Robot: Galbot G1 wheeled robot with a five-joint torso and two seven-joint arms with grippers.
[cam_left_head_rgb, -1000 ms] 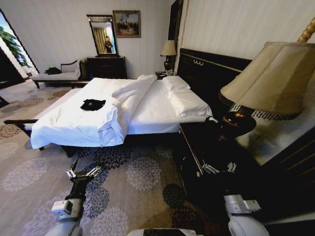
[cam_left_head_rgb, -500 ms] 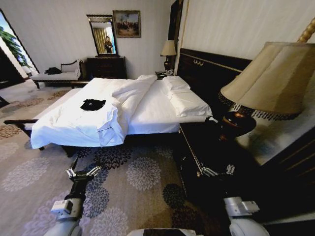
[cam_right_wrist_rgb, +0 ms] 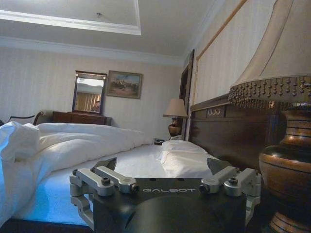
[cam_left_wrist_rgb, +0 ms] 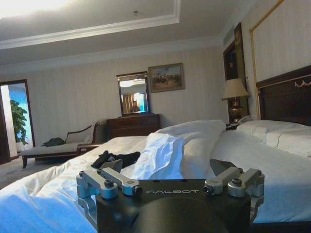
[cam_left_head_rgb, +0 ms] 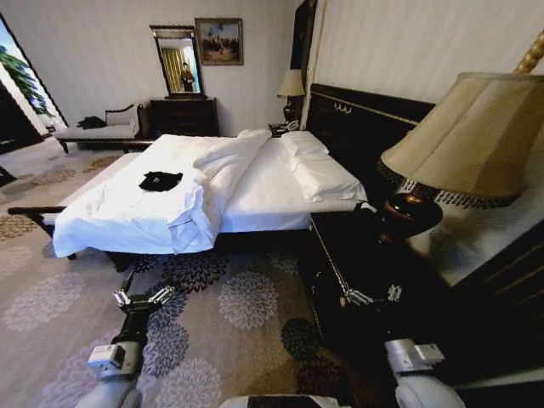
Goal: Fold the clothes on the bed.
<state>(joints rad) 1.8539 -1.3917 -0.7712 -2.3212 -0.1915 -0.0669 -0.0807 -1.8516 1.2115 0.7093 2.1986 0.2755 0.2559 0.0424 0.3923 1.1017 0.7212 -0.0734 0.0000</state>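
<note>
I see the crumpled black soft-fabric T-shirt (cam_left_head_rgb: 161,180) near the foot edge of the large white-duveted bed (cam_left_head_rgb: 263,191) — ahead, well apart; my left gripper (cam_left_head_rgb: 143,297), released, is nearer; right gripper (cam_left_head_rgb: 371,296) released too.

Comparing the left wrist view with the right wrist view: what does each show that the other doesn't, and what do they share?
Left wrist view: the black T-shirt lying on the bed, the chaise's seat, and the open left tool in front. Right wrist view: the near lamp close beside the open right tool. Both show the white bedding, headboard, mirror, painting and far lamp.
</note>
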